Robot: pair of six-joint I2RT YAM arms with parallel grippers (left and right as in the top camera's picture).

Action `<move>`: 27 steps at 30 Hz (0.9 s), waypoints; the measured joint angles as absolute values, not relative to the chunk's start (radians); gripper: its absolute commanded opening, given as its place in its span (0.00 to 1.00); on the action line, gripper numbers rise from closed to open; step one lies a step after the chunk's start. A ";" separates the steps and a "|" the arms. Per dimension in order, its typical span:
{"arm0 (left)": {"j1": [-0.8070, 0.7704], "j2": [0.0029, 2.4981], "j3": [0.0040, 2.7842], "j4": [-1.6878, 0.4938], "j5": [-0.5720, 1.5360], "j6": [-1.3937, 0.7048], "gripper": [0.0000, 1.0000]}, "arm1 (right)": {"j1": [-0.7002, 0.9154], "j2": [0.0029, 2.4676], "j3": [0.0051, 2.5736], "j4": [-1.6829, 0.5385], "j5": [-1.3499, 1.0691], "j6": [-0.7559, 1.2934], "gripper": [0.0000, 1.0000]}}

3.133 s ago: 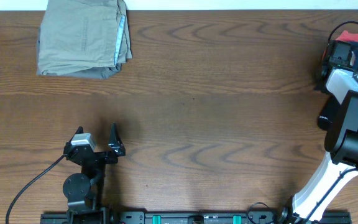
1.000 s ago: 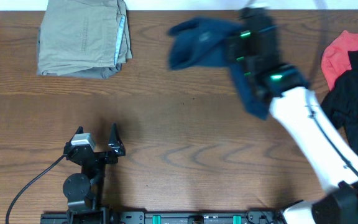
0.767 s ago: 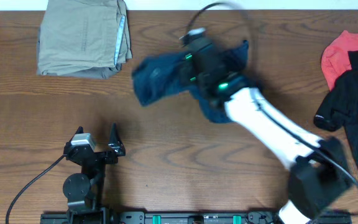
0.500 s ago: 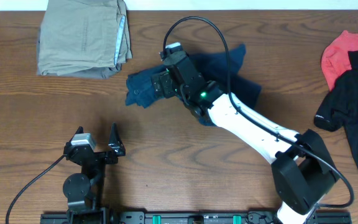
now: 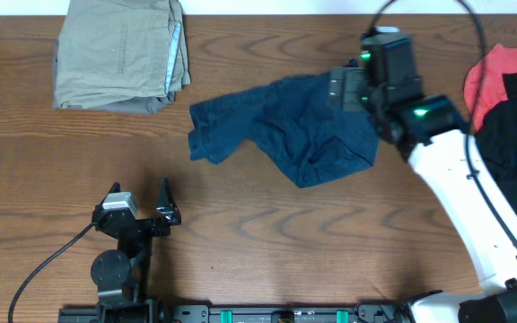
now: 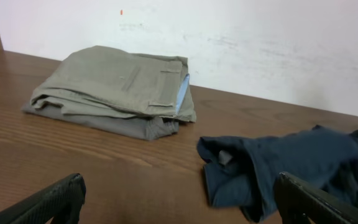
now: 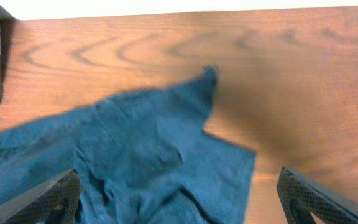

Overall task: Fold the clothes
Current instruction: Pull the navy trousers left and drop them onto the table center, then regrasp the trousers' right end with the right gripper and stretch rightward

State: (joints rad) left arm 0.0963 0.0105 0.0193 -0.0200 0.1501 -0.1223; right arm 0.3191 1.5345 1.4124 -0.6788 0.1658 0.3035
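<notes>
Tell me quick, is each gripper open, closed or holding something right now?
Left gripper: open, holding nothing.
Right gripper: open, over the blue garment, not gripping it.

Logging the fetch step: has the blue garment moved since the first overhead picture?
Yes. Absent from mid-table then, the blue garment now lies crumpled there, brought leftward toward the folded khaki trousers, which have not shifted.

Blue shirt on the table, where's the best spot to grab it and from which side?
Probably the bunched end of the shirt nearest the left claw, approached from that side: it pokes out, doubled up, giving a thick edge to pinch.
</notes>
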 measured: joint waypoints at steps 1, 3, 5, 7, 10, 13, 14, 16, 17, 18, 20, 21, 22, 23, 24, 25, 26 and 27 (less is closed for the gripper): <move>0.096 0.010 0.019 -0.020 0.150 -0.122 0.98 | 0.301 1.534 1.413 -0.700 0.149 0.303 0.99; 0.096 0.010 0.019 -0.020 0.150 -0.122 0.98 | 0.276 1.544 1.412 -0.752 0.125 0.303 0.99; 0.096 0.010 0.019 -0.020 0.150 -0.122 0.98 | 0.258 1.556 1.412 -0.802 0.109 0.303 0.99; 0.096 0.010 0.019 -0.020 0.150 -0.122 0.98 | 0.253 1.568 1.412 -0.850 0.101 0.303 0.99; 0.096 0.010 0.019 -0.020 0.150 -0.122 0.98 | 0.252 1.595 1.410 -0.923 0.088 0.303 0.99; 0.096 0.010 0.019 -0.020 0.150 -0.122 0.98 | 0.252 1.638 1.408 -0.987 0.080 0.303 0.99; 0.096 0.010 0.019 -0.020 0.150 -0.122 0.98 | 0.252 1.654 1.407 -1.002 0.079 0.303 0.99; 0.096 0.010 0.019 -0.020 0.150 -0.122 0.98 | 0.252 1.687 1.407 -1.014 0.085 0.303 0.99; 0.096 0.010 0.019 -0.020 0.150 -0.122 0.98 | 0.252 1.701 1.407 -1.013 0.088 0.303 0.99; 0.096 0.010 0.019 -0.020 0.150 -0.122 0.98 | 0.252 1.722 1.407 -1.012 0.094 0.303 0.97; 0.096 0.010 0.019 -0.020 0.150 -0.122 0.98 | 0.252 1.761 1.407 -1.008 0.102 0.300 0.88; 0.096 0.010 0.019 -0.020 0.150 -0.122 0.98 | 0.252 1.780 1.407 -1.004 0.105 0.297 0.83; 0.096 0.010 0.019 -0.020 0.150 -0.122 0.98 | 0.252 1.804 1.407 -1.000 0.107 0.299 0.82; 0.096 0.010 0.019 -0.020 0.150 -0.122 0.98 | 0.253 1.821 1.407 -0.997 0.109 0.300 0.81; 0.096 0.010 0.019 -0.020 0.150 -0.122 0.98 | 0.253 1.849 1.407 -0.991 0.109 0.300 0.80; 0.096 0.010 0.019 -0.020 0.150 -0.122 0.98 | 0.252 1.868 1.407 -0.987 0.109 0.299 0.79; 0.096 0.010 0.019 -0.020 0.150 -0.122 0.98 | 0.252 1.893 1.407 -0.982 0.109 0.295 0.79; 0.096 0.010 0.019 -0.020 0.150 -0.122 0.98 | 0.253 1.918 1.407 -0.979 0.109 0.285 0.78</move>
